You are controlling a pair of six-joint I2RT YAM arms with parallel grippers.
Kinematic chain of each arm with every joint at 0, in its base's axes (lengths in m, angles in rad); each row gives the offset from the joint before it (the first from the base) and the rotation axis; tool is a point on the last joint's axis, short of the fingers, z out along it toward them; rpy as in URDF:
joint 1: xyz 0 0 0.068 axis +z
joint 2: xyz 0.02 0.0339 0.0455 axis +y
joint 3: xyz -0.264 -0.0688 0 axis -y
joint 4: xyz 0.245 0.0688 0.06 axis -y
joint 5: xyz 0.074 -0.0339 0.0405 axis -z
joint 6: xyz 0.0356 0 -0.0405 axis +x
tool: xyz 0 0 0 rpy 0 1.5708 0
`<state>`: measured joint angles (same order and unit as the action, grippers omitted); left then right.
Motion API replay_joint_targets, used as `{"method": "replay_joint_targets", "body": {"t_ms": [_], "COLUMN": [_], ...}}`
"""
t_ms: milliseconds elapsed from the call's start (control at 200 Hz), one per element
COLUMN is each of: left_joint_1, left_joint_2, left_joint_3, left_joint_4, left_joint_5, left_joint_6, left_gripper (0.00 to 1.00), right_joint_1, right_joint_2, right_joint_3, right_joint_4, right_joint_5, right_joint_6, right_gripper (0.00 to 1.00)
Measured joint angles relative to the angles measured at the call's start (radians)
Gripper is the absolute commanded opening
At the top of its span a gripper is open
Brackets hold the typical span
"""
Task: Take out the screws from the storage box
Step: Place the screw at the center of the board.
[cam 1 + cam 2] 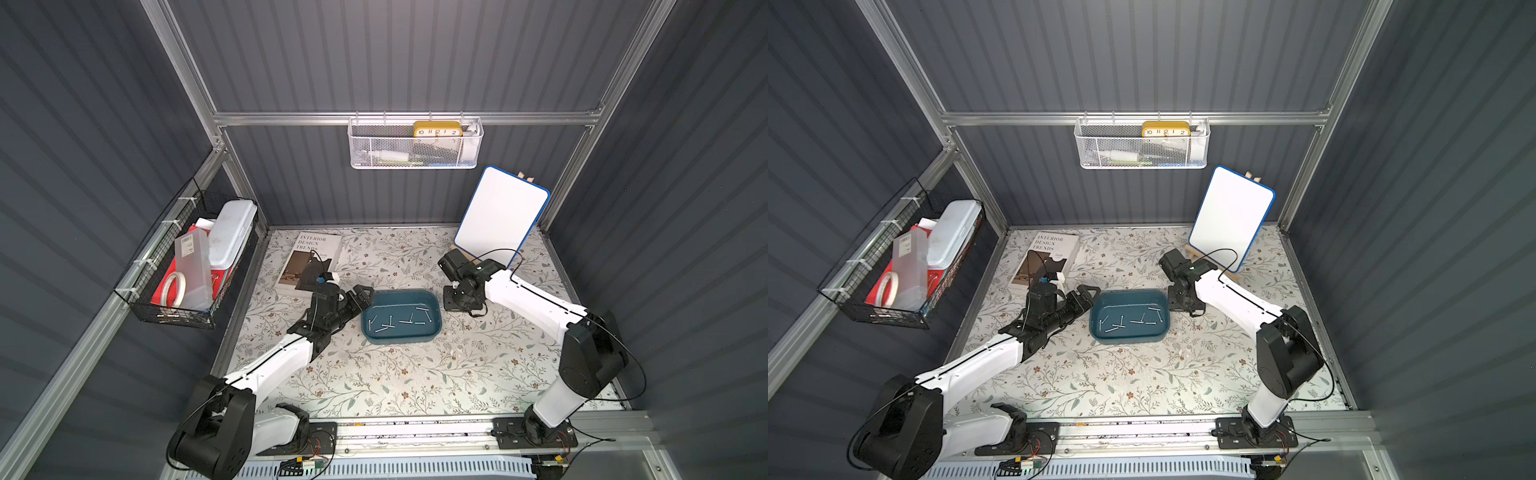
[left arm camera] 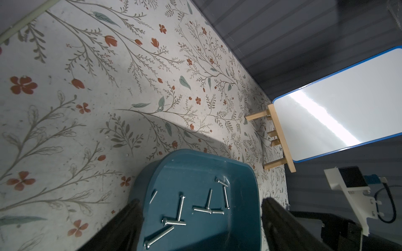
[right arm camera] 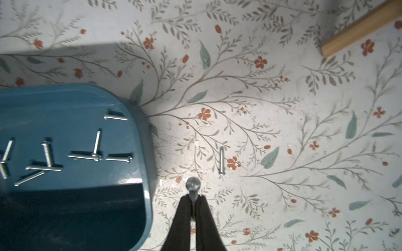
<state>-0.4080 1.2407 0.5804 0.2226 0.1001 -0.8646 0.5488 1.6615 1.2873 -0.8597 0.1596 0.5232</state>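
Teal storage box (image 1: 399, 340) (image 1: 1129, 338) sits mid-table on the floral table (image 1: 415, 374), open top, flat on its base. Inside are the screws (image 1: 401, 321) (image 3: 48, 154), roughly ten, silvery, scattered flat on the box floor, some crossing each other.

One loose screw (image 3: 221, 160) lies on the table just beside the box's right end, outside it.

Right gripper (image 3: 193, 197) points down beside that same end, clear of the box. Its fingers are pinched closed on a held screw (image 3: 193, 184), whose round head sticks out past the tips.

Left gripper (image 1: 360, 300) is at the box's left end with jaws spread wide, one finger on each side of that end in the left wrist view, holding nothing. Can't tell if the fingers touch the wall.

Black wire basket (image 1: 174, 318) on the left wall holds a white lidded box (image 1: 230, 232), a clear case with barcode label (image 1: 192, 270) and a tape roll (image 1: 172, 289).

White mesh basket (image 1: 415, 156) on the back rail holds a yellow clock (image 1: 437, 129); its other contents are too small to tell.
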Motion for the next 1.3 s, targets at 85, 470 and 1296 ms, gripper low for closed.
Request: {"method": "replay_joint_targets", "body": {"t_ms": [85,470,1296], "left_joint_1": [0.000,0.000,0.000], "left_joint_2": [0.003,0.013,0.001], "left_joint_3": [0.000,0.001,0.007], "left_joint_4": [0.001,-0.005,-0.015], "left_joint_5": [0.000,-0.001,-0.007], "left_joint_6": [0.000,0.000,-0.009], "left_gripper": [0.89,0.89,0.88], "right_joint_1": [-0.008,-0.011,-0.015], "right_joint_2": [0.000,0.152,0.197], "right_joint_3": [-0.041,-0.064,-0.072], "right_joint_4": [0.008,0.072,0.073], "right_joint_5": [-0.005,-0.032,-0.035], "right_joint_6": [0.000,-0.021,-0.034], "right_gripper": [0.08,0.08,0.23]}}
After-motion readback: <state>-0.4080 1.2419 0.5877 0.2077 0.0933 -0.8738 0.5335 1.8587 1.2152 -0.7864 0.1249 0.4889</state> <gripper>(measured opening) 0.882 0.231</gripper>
